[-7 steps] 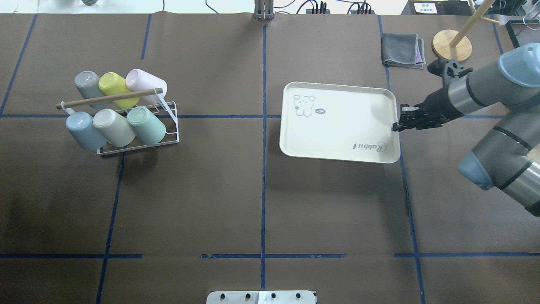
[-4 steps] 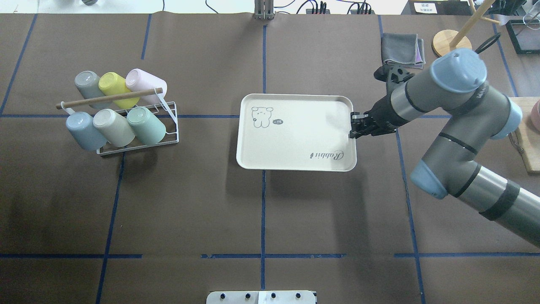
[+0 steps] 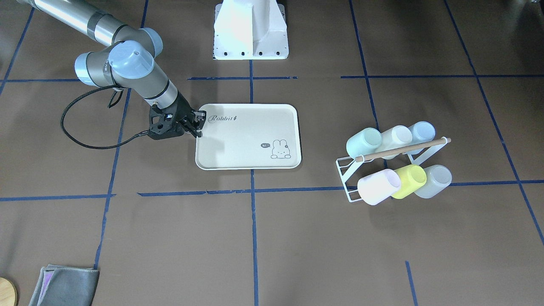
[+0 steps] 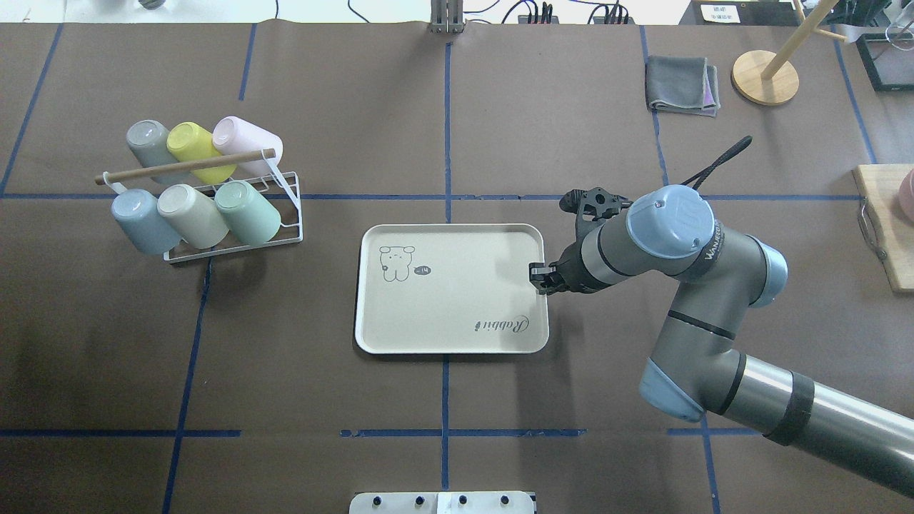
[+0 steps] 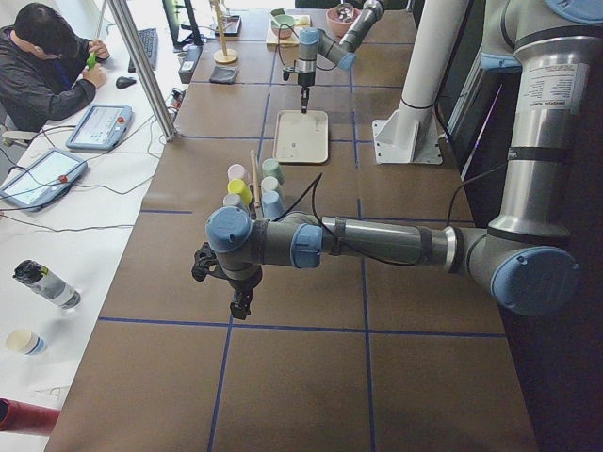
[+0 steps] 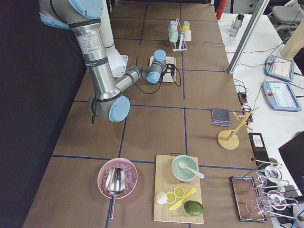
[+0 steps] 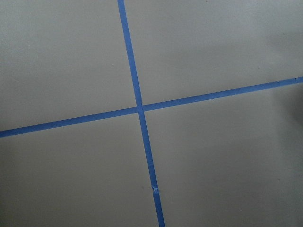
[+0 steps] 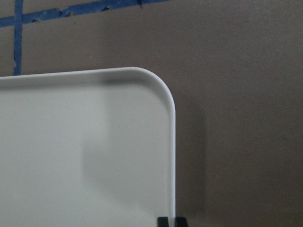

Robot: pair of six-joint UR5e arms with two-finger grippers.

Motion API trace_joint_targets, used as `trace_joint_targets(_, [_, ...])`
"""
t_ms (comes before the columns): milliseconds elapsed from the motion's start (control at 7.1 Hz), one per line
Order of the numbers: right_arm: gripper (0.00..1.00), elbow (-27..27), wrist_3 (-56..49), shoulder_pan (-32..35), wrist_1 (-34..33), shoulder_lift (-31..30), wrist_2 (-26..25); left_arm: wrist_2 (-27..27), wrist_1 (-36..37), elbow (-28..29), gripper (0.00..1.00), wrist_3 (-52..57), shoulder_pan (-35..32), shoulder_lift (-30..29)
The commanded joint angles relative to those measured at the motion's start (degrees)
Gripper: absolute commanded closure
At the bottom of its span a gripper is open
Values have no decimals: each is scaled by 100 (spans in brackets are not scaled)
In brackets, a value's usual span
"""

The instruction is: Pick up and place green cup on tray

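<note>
The green cup [image 4: 248, 212] lies on its side in the lower row of a white wire rack [image 4: 289, 235] at the left; it also shows in the front view [image 3: 364, 142]. The cream tray [image 4: 457, 300] with the bunny print sits at the table's middle. My right gripper [image 4: 537, 275] is shut on the tray's right rim; the right wrist view shows its fingertips [image 8: 164, 221] pinching that rim of the tray [image 8: 94, 142]. My left gripper [image 5: 241, 303] hangs over bare table far from the rack; I cannot tell whether it is open.
The rack holds several other cups: pale blue, cream, grey, yellow-green, pink. A grey cloth [image 4: 682, 86] and a wooden stand [image 4: 764, 77] lie at the far right. A wooden board [image 4: 882, 228] is at the right edge.
My right gripper has carried the tray leftward and toward the robot, from the right half to the table's middle. The cups and rack have not moved.
</note>
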Motion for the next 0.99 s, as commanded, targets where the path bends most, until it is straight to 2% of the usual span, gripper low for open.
trace_joint_targets(0, [0,183,-4,-28,-44,-21,-44,0,0,0,0,0,6,13])
trace_joint_targets(141, [0,211,-13,77,-79,-38,-9,0,0,0,0,0,6,5])
trace_joint_targets(423, [0,246,-597,873,-954,-21,533,9,-17,0,0,9,6,-13])
trace_joint_targets(705, [0,237,-2430,1822,-1719,-204,1000,0,-157,-44,0,18,6,-48])
trace_joint_targets(845, [0,237,-3448,2192,-2063,-423,1020,26,-419,8,0,18,14,-48])
